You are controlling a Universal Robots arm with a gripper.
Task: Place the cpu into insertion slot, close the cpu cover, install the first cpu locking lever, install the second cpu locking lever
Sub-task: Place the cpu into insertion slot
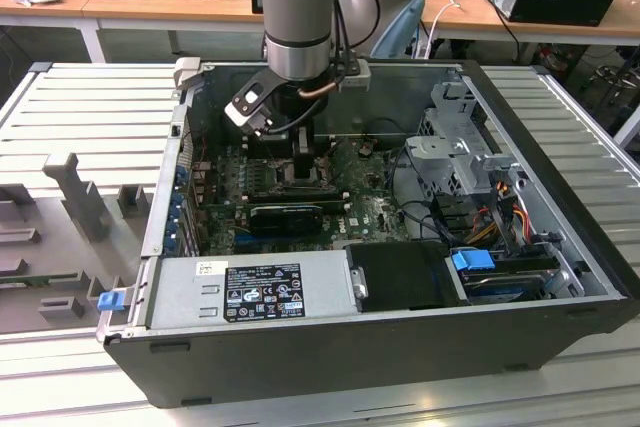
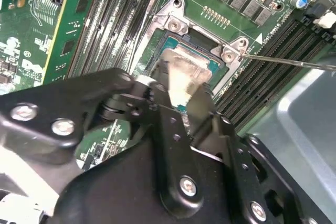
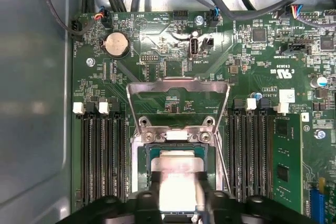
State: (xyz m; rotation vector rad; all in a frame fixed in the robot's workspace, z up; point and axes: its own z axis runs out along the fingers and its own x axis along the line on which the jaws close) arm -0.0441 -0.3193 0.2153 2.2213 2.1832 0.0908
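Observation:
Inside the open computer case [image 1: 560,177], my gripper [image 1: 298,152] reaches down over the insertion slot [image 1: 300,179]. In both wrist views its black fingers [image 3: 143,199] are closing on the cpu [image 3: 176,170], a pale silver square chip [image 2: 184,69]. The chip sits at or just above the dark socket [image 2: 176,39] with its grey metal rim [image 3: 137,167]; whether they touch is hidden. The cpu cover [image 3: 178,85] stands swung open beyond the socket. A thin metal locking lever [image 2: 286,63] sticks out free beside the socket [image 3: 223,156].
Black memory slots [image 3: 100,156] flank the socket on both sides [image 3: 252,150]. A long black card [image 1: 285,215], a grey power supply [image 1: 250,292], a drive cage [image 1: 465,157] and loose cables [image 1: 500,207] crowd the case. A grey fixture tray [image 1: 70,207] lies at the exterior view's left.

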